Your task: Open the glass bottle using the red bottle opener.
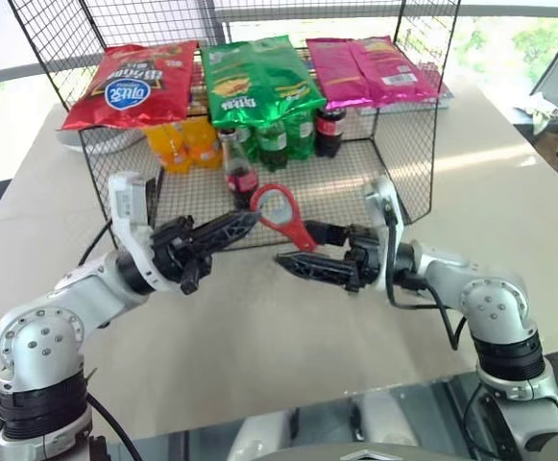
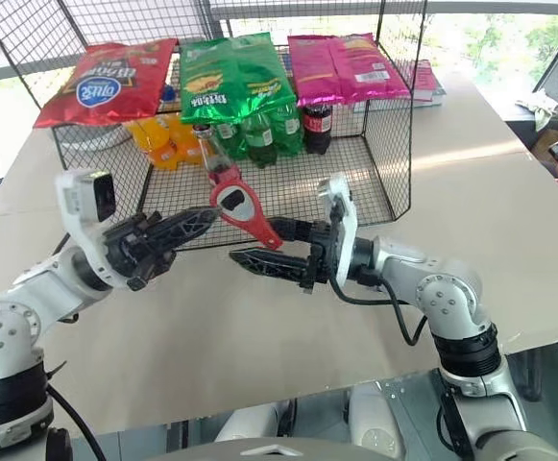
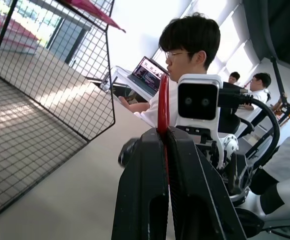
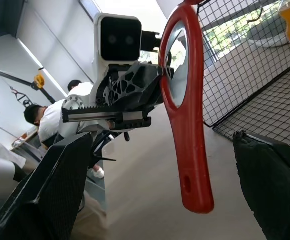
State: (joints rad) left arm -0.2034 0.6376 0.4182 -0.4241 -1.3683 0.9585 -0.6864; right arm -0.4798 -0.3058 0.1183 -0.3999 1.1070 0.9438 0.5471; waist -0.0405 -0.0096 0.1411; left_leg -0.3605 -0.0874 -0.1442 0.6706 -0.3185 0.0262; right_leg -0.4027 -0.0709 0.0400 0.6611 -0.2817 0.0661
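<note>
While our left gripper (image 1: 245, 220) clamped the stiff, light red bottle opener (image 1: 283, 215) by its ring, our right gripper (image 1: 307, 248) gaped wide for its handle.

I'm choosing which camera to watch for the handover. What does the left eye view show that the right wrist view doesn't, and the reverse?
Left eye view: the glass bottle standing inside the wire basket, snack bags on top, and the handle's tip reaching in between the right gripper's fingers.

Right wrist view: the handle hanging free between that gripper's wide-open fingers, touching neither, and people behind.

Both: the left gripper shut on the red opener by its ring head.
</note>
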